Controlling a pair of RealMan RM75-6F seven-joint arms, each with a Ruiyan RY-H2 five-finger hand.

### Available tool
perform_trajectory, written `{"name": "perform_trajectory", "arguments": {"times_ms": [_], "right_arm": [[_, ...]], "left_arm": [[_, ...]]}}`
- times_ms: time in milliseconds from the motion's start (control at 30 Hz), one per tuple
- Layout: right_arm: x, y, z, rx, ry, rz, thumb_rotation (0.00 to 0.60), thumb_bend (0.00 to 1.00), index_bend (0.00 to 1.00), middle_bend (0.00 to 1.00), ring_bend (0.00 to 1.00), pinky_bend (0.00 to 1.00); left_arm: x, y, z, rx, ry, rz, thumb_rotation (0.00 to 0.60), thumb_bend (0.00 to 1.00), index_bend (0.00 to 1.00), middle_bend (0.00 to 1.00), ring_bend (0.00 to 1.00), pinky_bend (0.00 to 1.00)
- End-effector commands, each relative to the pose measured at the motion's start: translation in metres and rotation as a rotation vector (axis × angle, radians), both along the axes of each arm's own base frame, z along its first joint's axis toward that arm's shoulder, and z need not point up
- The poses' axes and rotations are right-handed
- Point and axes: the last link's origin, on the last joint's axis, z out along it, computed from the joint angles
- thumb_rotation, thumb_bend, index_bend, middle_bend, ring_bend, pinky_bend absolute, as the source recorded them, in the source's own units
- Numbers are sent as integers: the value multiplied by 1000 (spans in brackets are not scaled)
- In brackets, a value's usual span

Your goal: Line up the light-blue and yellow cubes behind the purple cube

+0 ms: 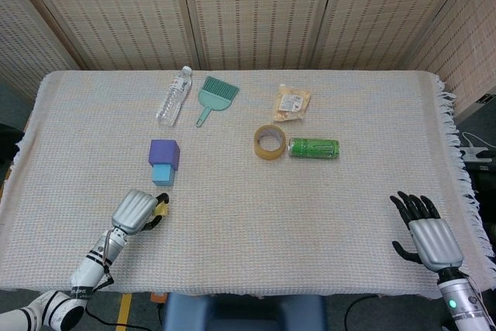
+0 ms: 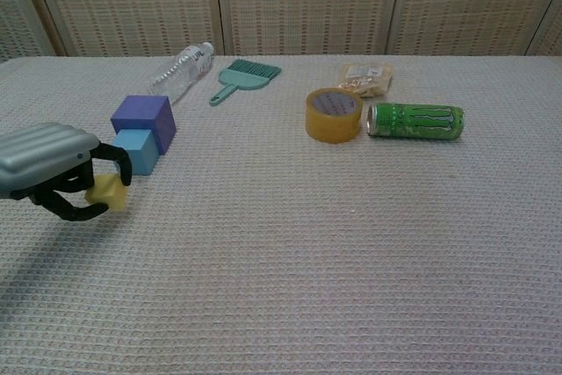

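The light-blue cube (image 2: 134,151) already sits touching the purple cube (image 2: 143,120) on its near side. My left robot hand (image 2: 54,169) holds the yellow cube (image 2: 106,191) lifted just short of them; placing remains. My right robot hand (image 1: 428,235) rests spread, holding nothing.

This looks like a staged robot-testing room: a cloth-covered table (image 1: 372,114) (fringed at its 3 o'clock edge) stands before woven folding screens (image 1: 256,13) at 12 o'clock, cables (image 1: 474,153) trailing beside it.
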Motion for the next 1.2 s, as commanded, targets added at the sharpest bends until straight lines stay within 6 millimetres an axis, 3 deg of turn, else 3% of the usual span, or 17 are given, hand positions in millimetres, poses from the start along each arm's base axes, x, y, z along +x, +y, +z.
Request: {"name": "perform_trajectory", "arguments": {"times_ms": [33,700,1200], "right_arm": [[0,-2,-1,1,4,-4,524,71,0,0,0,0],[-3,-3,2,-18,10,-18,524,71,0,0,0,0],[-3,-2,-1,-9,24,-22,525,72,0,0,0,0]], "left_arm": [[4,7,-2,-2,-12,0,600,361,464,1000,1000,1000],[9,34,-22,-12,42,-22,600,371,450,1000,1000,1000],[1,44,-15,-2,66,-18,600,375,443,1000,1000,1000]]}}
